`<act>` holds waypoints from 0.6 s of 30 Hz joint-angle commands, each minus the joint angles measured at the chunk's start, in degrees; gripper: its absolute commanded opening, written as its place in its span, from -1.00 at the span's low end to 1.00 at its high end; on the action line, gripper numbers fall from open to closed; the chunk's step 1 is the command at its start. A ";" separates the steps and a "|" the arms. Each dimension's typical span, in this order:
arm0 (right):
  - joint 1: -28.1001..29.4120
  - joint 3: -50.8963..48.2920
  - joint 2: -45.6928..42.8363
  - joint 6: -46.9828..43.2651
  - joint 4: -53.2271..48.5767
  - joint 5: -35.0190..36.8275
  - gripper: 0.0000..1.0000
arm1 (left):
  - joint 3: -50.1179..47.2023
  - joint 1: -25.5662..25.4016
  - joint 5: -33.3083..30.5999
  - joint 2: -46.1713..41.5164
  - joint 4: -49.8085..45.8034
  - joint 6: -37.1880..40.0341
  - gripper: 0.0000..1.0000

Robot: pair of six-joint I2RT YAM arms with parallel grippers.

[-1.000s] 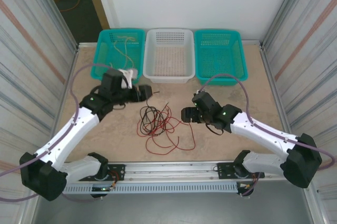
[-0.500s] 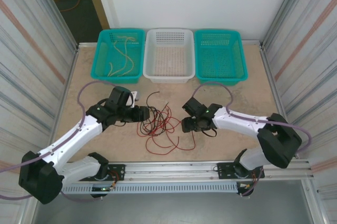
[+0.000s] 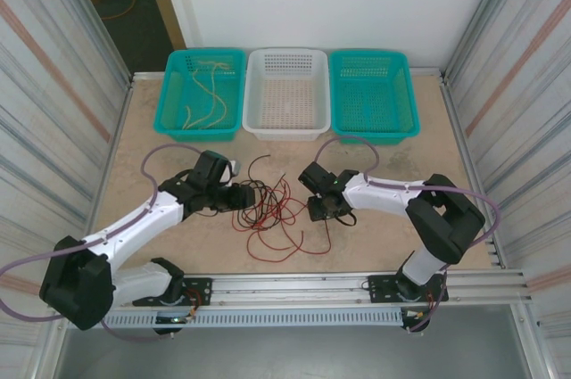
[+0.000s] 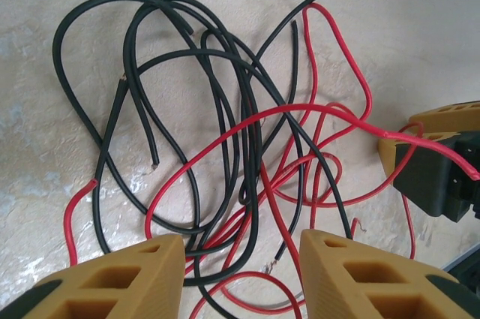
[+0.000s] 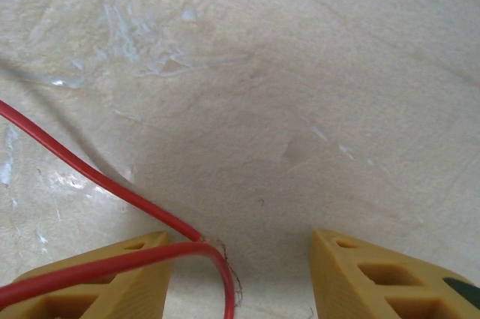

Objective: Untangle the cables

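Thin glossy cables (image 3: 270, 210), red and black, lie in a loopy knot mid-counter (image 3: 178, 129), which is mottled beige stone. The left tool (image 4: 241, 248), chunky hollowed yellow plastic, is spread apart over the knot. The right tool (image 5: 240, 248) gapes too, with a red strand (image 5: 97, 176) crossing one side.

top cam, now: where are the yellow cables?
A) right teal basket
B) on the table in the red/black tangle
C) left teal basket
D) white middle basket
C: the yellow cables lie inside the left teal basket, away from the tangle.
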 commanded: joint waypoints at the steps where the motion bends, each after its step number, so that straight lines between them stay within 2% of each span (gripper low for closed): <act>1: -0.41 1.15 1.08 -0.75 1.67 1.26 -0.18 | -1.03 -0.13 0.91 1.50 2.19 -1.40 -0.13; 5: 0.01 0.91 -0.47 -0.57 1.05 2.45 -0.41 | -1.42 -0.13 1.02 1.99 3.07 -1.87 -0.14; 8: 0.71 0.58 -2.54 -0.56 0.89 3.19 -0.43 | -1.34 -0.13 1.20 1.99 3.27 -1.94 -0.15; 10: 1.69 0.60 -4.17 -0.89 0.96 4.07 -0.29 | -1.34 -0.13 1.19 1.99 3.27 -1.94 -0.15; 13: 2.40 1.18 -4.86 -2.06 1.39 3.90 0.16 | -1.28 -0.13 1.19 1.99 3.11 -1.81 -0.15; 14: 2.44 1.67 -4.40 -2.56 1.35 3.75 0.24 | -1.25 -0.10 1.19 1.99 3.07 -1.82 -0.15; 18: 2.18 4.07 -0.71 -4.80 0.13 5.29 0.22 | -1.08 -0.13 1.01 1.90 2.66 -1.65 -0.15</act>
